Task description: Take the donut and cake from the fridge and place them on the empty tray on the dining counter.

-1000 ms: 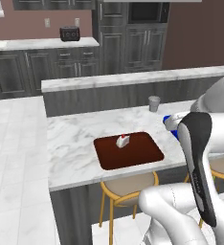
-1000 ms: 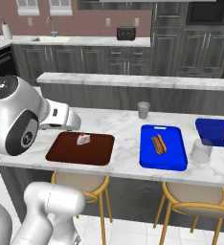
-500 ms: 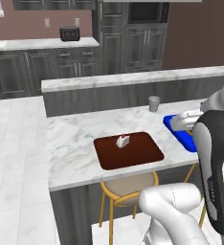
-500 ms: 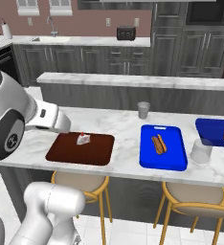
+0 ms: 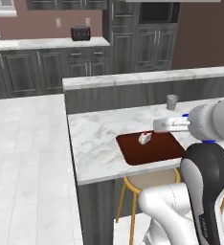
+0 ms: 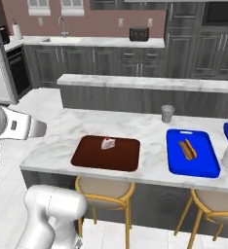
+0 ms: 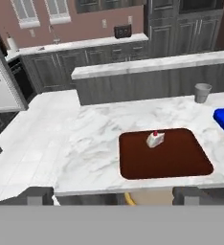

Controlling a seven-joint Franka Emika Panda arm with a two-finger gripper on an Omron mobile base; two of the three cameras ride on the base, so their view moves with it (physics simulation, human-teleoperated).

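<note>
Hand view: one cake [image 7: 155,139] (one tray [image 7: 181,162]).

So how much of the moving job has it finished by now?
About half, it seems. The small white cake wedge with a red topping already sits on the dark reddish-brown rectangular tray on the white-grey marble dining counter. The hand is open and holds nothing. The donut is not on the tray, so fetching it remains.

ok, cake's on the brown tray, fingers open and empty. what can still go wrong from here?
1. The donut is not on the tray yet; the task is only half done.
2. The cake sits near the tray's middle, so setting the donut down could knock it.
3. The blue tray with food lies close by, so a misplacement is possible.
</note>
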